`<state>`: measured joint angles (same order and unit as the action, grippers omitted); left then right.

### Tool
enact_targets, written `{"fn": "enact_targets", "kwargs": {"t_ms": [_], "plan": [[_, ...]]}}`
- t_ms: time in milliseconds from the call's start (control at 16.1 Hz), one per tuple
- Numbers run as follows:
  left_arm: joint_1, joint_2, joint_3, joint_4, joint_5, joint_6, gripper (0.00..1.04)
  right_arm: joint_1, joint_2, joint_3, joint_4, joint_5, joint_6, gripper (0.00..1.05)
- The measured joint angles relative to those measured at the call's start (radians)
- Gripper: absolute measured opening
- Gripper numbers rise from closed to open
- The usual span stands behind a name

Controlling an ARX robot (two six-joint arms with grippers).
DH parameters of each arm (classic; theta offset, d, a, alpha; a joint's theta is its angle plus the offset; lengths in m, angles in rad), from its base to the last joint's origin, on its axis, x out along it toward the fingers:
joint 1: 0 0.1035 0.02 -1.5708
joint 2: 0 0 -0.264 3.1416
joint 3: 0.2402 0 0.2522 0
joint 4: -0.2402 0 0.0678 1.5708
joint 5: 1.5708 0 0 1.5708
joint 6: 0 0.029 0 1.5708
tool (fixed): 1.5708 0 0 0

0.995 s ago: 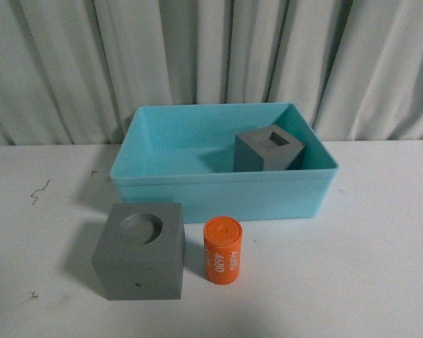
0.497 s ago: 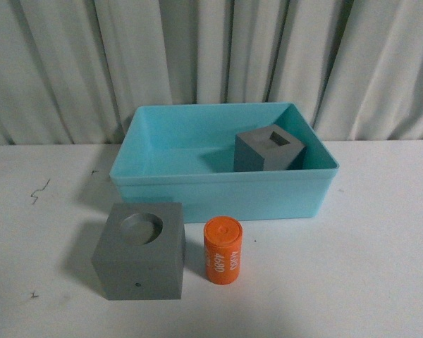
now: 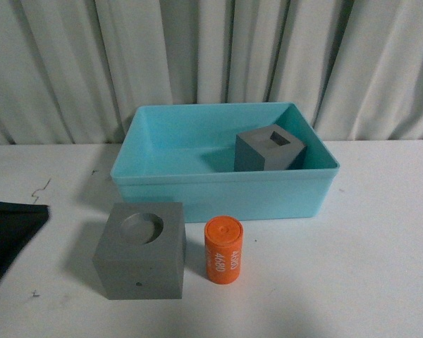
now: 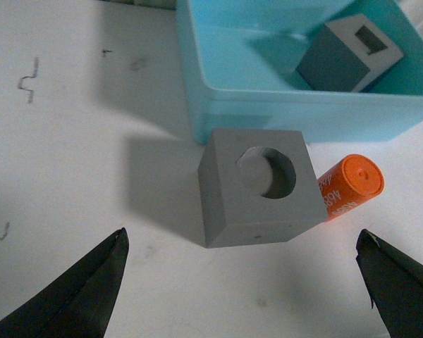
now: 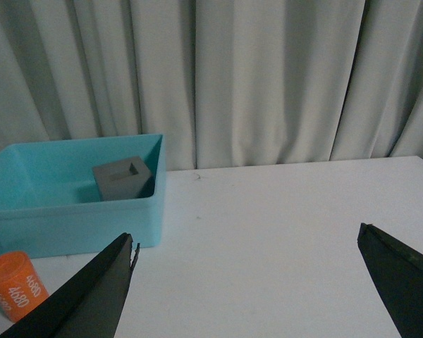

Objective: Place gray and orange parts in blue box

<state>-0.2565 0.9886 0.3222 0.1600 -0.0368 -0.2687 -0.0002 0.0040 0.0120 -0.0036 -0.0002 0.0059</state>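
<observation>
One of the three parts is already in the blue box [image 3: 225, 191]: the gray cube with a square recess [image 3: 268, 149] is seen resting tilted at the box's right end. The gray cube with a round recess [image 3: 140, 251] and the orange cylinder [image 3: 223, 251] stand on the white bench [image 3: 352, 267], just in front of the box's near wall and just beside each other. They do not touch.

The left jaws are spread wide and empty, and in the left wrist view the round-recess cube [image 4: 257, 186] is framed between them from above. Part of the left arm [image 3: 5, 236] is visible at the edge of the front view. The right jaws are likewise held wide and empty, well away over bare bench in front of the curtain [image 3: 197, 56].

The step in hand is judged to be the approach to the round-recess cube. For the next move, the left jaws would need to be lowered squarely over two opposite faces and closed. Care would be needed that the cylinder, standing so close, is not knocked over.
</observation>
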Motion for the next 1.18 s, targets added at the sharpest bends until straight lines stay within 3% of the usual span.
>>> {"fn": "enact_targets", "kwargs": {"t_ms": [124, 249, 622, 1181], "plan": [[-0.021, 0.306, 0.062, 0.192, 0.036, 0.049, 0.98, 0.000, 0.000, 0.000, 0.000, 0.000, 0.000, 0.98], [-0.010, 0.494, 0.123, 0.280, 0.055, 0.093, 0.98, 0.000, 0.000, 0.000, 0.000, 0.000, 0.000, 0.98], [0.049, 0.717, 0.227, 0.333, 0.086, 0.164, 0.98, 0.000, 0.000, 0.000, 0.000, 0.000, 0.000, 0.98], [0.063, 0.863, 0.333, 0.335, 0.106, 0.203, 0.98, 0.000, 0.000, 0.000, 0.000, 0.000, 0.000, 0.98]]}}
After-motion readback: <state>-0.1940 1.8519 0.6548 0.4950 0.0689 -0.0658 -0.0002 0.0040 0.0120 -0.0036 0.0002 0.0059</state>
